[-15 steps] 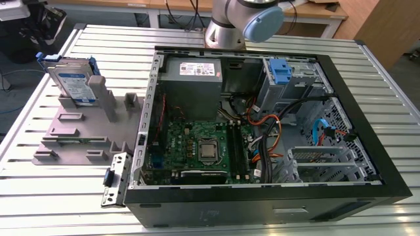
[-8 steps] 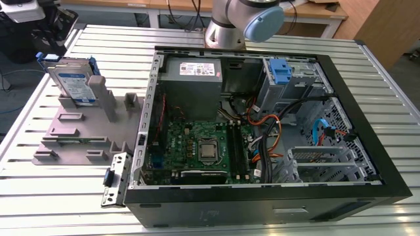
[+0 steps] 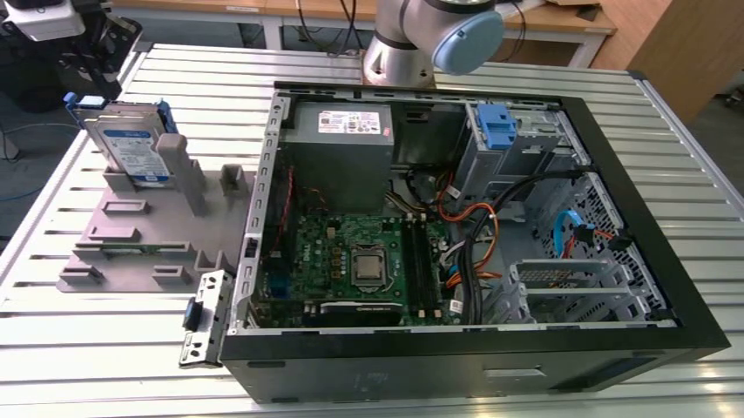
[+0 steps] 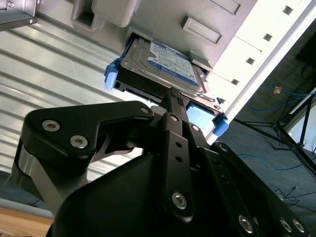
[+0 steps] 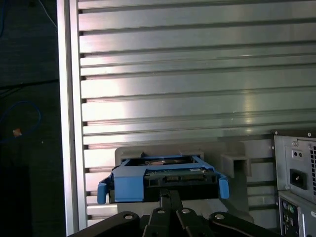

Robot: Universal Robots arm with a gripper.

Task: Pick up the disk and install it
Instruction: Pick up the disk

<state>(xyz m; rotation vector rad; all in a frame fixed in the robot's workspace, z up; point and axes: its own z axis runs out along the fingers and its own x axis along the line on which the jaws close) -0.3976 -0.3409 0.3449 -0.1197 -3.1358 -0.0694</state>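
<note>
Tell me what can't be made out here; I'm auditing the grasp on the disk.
- Second wrist view: the gripper covers the near edge of the disk, so whether they touch is hidden.
- First wrist view: the disk is seen end-on, so its label face is out of sight.
- Exterior view: the grey holder hides the disk's foot.

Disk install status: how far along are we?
Nothing done yet: the disk stands in the grey holder, outside the open computer case. In hand: the gripper is right at the disk's edge in both wrist views. Lift and install remain.
</note>
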